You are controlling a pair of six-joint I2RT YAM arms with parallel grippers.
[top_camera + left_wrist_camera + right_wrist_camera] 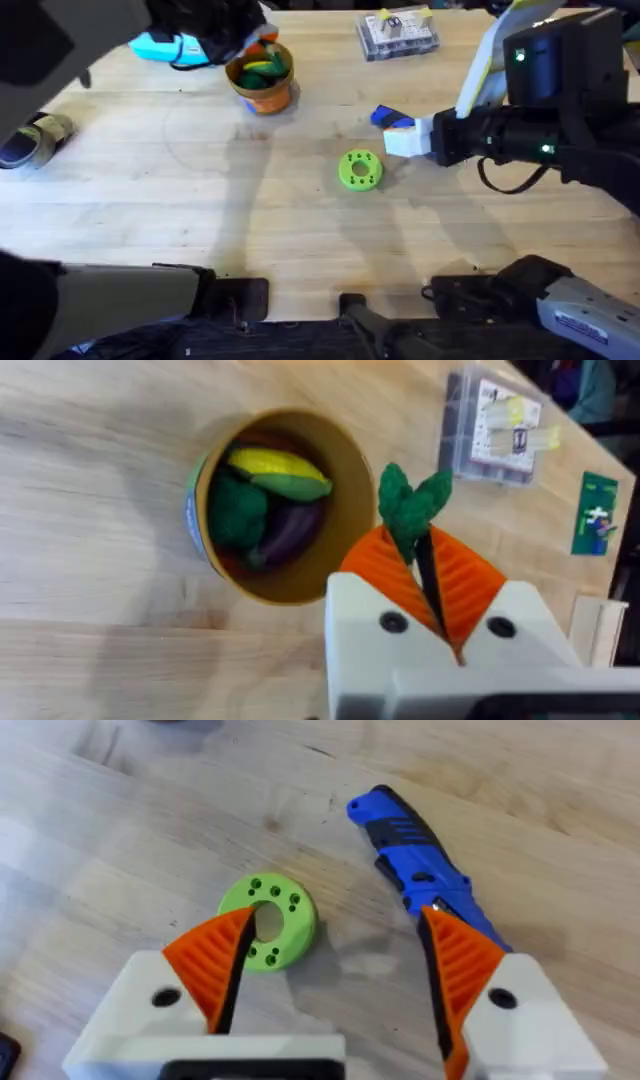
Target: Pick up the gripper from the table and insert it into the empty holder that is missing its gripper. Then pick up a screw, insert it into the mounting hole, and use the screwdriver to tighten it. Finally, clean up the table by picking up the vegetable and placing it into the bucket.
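- My left pincer (432, 575) is clamped on the carrot (410, 505), just beside the bucket (275, 510) at 11 o'clock on the worktop (150, 220).
- Vegetable not yet dropped; cleanup nearly done, I judge.
- Right pincer (335, 965) spread wide, screwdriver (425, 875) beside one pad.

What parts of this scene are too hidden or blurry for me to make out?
- Overhead view: the left gripper above the bucket is dark and blurred.
- Left wrist view: most of the vegetable is hidden between the orange pads.
- Parts box: its contents are too small to tell.
- Overhead view: the screwdriver is partly hidden by the right gripper.
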